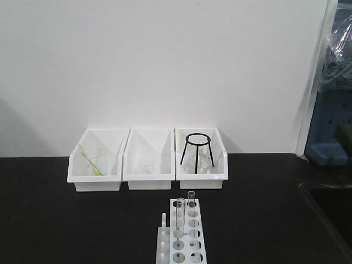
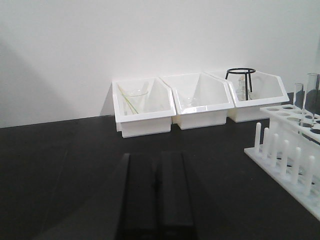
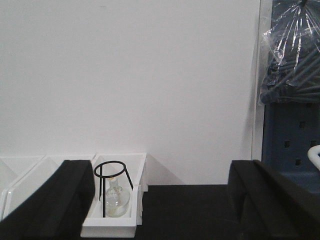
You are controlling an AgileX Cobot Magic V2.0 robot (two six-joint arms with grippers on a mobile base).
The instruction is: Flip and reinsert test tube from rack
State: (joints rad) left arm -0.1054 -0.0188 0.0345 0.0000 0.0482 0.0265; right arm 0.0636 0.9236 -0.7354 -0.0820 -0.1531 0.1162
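Exterior front-facing view: the rack [image 1: 181, 237] stands on the black table [image 1: 55, 220] in front of three white bins [image 1: 148, 179]. Two clear tubes stand upright in its far holes, the nearer test tube [image 1: 180, 212] just beside the farther test tube [image 1: 191, 199]; which one the task means cannot be told. The left gripper [image 2: 158, 165] sits low over the table, well apart from the rack, its jaws pressed together on nothing, while the right gripper [image 3: 160, 210] has its jaws spread wide and empty, facing the bin that holds a black tripod [image 3: 111, 172].

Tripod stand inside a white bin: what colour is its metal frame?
The tripod stand is black, clearest in the exterior front-facing view.
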